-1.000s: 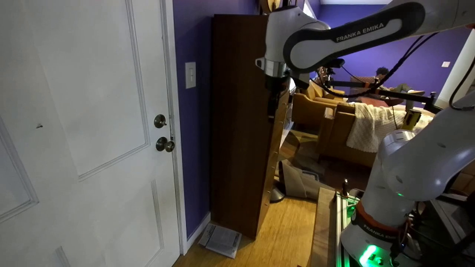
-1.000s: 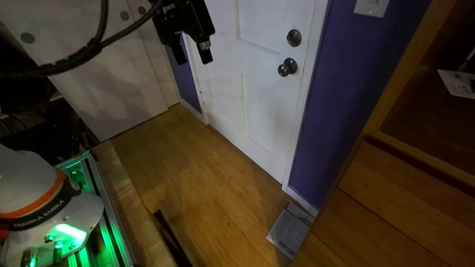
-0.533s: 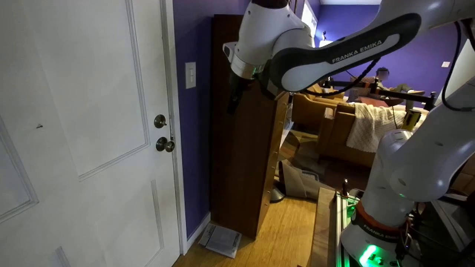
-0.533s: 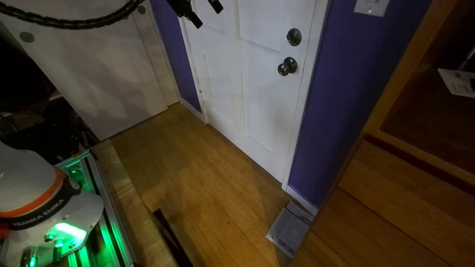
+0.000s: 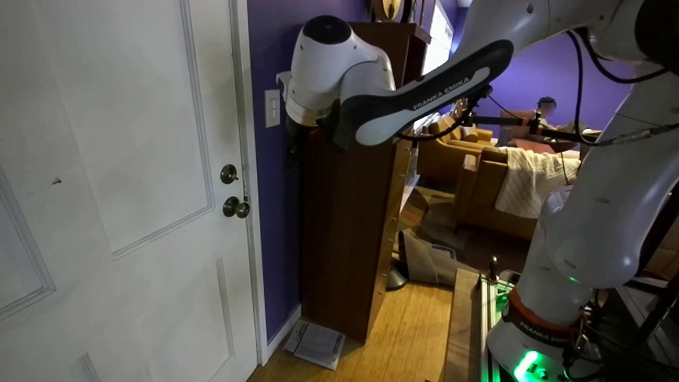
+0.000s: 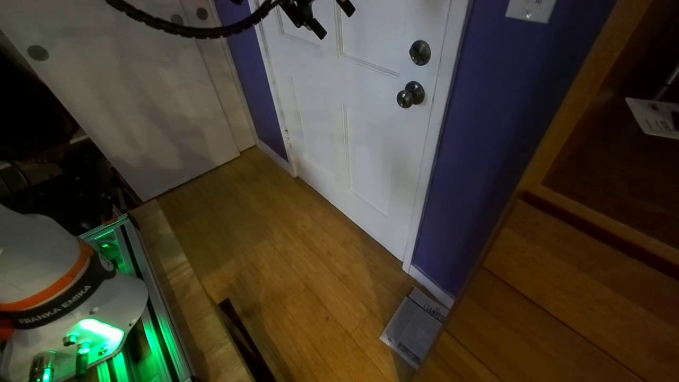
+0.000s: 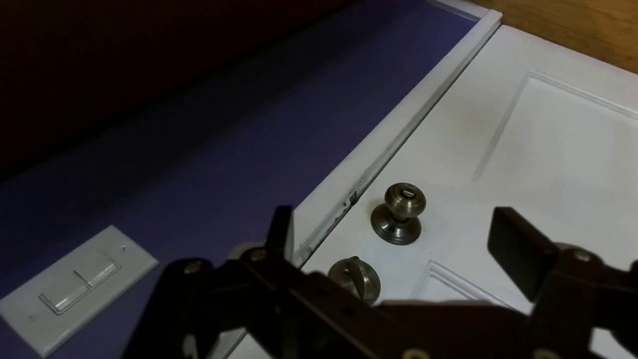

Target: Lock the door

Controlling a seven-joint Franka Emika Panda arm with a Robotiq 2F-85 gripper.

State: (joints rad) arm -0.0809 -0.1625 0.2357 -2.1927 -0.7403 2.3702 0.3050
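Observation:
The white door [image 5: 154, 132] sits in its frame and also shows in an exterior view [image 6: 366, 138]. A round bronze deadbolt with a thumb-turn [image 5: 228, 173] is above the round door knob [image 5: 242, 209]. In the wrist view, the deadbolt [image 7: 356, 278] is partly covered by the gripper's body, and the knob [image 7: 404, 199] shows between the fingers. The thumb-turn's ridge lies at a slant there. My gripper [image 7: 394, 219] is open and empty, apart from the door hardware. In an exterior view the gripper [image 6: 334, 20] is at the top edge, left of the deadbolt, partly cut off.
A light switch [image 5: 272, 107] is on the purple wall [image 5: 278, 223] right of the door frame. A tall brown cabinet [image 5: 345, 239] stands close beside the arm. A newspaper [image 5: 316, 343] lies on the floor. A cable [image 6: 201, 31] hangs from the arm.
The arm has swung towards the door, past the cabinet's side, and the wrist has tilted. In an exterior view the gripper first rose, then shifted right towards the deadbolt. The door and its hardware look unchanged.

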